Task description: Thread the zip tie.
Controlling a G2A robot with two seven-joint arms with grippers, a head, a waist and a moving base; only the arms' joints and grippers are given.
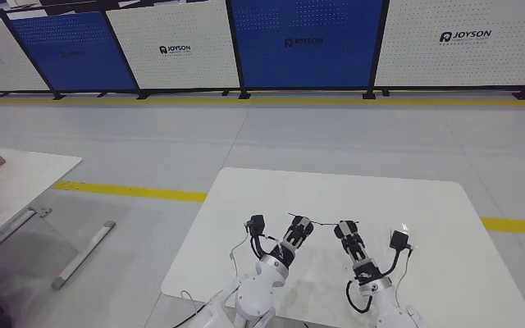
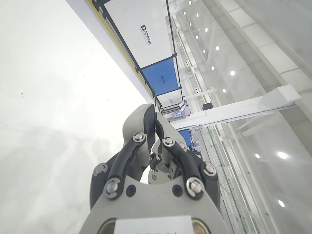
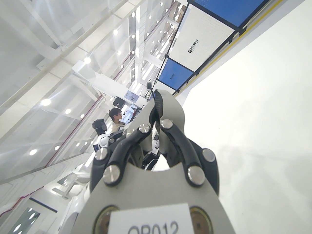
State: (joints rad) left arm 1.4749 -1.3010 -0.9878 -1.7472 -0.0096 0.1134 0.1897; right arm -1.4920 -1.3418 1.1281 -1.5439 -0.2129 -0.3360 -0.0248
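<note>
Stretched over the white tabletop (image 1: 410,205) between both arms: black zip tie (image 1: 324,222). Left claw (image 2: 154,110) pressed tight on the thin tail, right claw (image 3: 156,94) pinching near the head (little square block poking out).

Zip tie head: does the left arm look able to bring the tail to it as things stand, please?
Probably yes: the left end effector grips the tail, the right end effector the head end, with a clear gap between them.
</note>
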